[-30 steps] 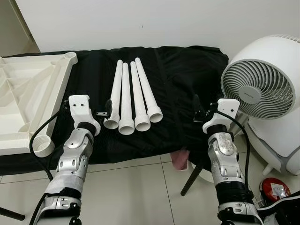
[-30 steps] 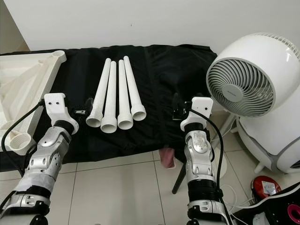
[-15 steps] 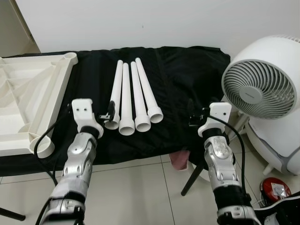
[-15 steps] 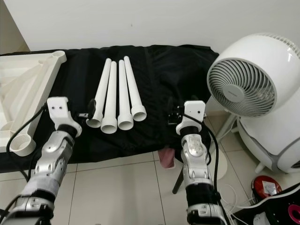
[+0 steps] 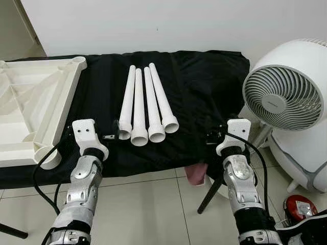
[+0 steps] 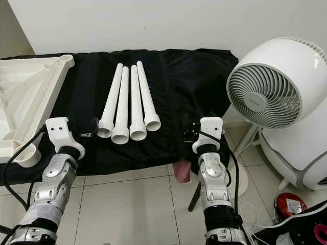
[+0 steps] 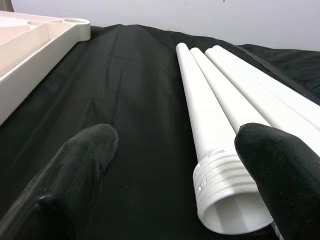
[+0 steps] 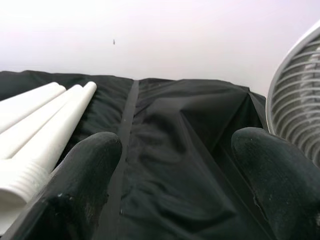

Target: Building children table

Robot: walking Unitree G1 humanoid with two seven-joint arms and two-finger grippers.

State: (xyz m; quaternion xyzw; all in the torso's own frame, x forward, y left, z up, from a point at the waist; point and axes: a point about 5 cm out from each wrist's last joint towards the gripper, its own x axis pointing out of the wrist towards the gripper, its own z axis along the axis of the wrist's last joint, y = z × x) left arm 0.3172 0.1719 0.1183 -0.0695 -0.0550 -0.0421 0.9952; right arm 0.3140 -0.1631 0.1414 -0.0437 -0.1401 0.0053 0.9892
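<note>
Four white legs (image 5: 145,107) side by side on black cloth (image 5: 204,87); left end effector (image 7: 175,165) and right end effector (image 8: 175,175) spread wide, holding nothing.

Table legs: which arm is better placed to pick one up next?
Left, probably. The left tool is open right at the threaded end of the nearest leg; the right tool hovers over bare black cloth.

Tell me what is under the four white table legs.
The four white plastic tube legs lie on a black cloth covering the surface. Whatever is beneath the cloth is hidden.
</note>
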